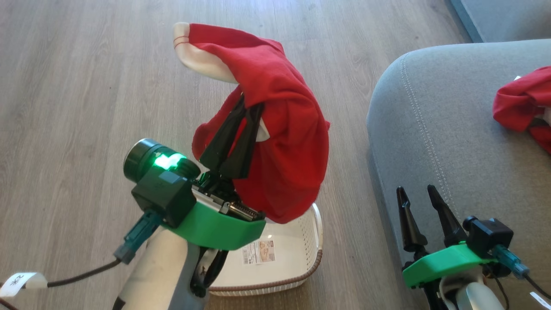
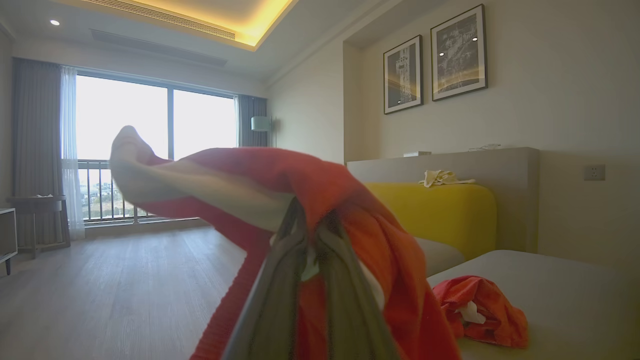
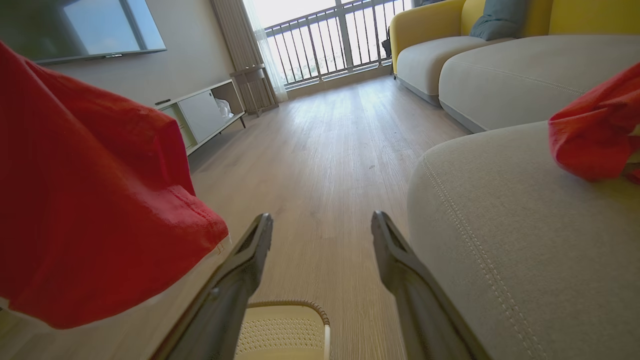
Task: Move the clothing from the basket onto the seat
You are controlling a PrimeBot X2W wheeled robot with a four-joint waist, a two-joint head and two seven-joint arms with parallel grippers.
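The left gripper [image 1: 252, 105], clenched on a red garment [image 1: 284, 129], holds it lifted above the basket [image 1: 297, 254], which stands on the floor [image 1: 86, 86] just left of the grey seat [image 1: 430, 129]. A second red garment [image 1: 523, 105] lies on the seat. The right gripper [image 1: 415, 189] hangs spread, empty. This looks like mid-transfer: next, take hold of the garment with the right gripper, then carry it right over the seat and release.

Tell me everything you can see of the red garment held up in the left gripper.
The soft bright red fabric garment hangs lifted, a fold pinched between the left gripper's two shut dark fingers. A white band with thin red stripes sticks up to the left. The rest drapes in loose, creased folds over the cream-white perforated plastic basket. Its lower edge overlaps the basket's rim in the head view; whether they touch is unclear.
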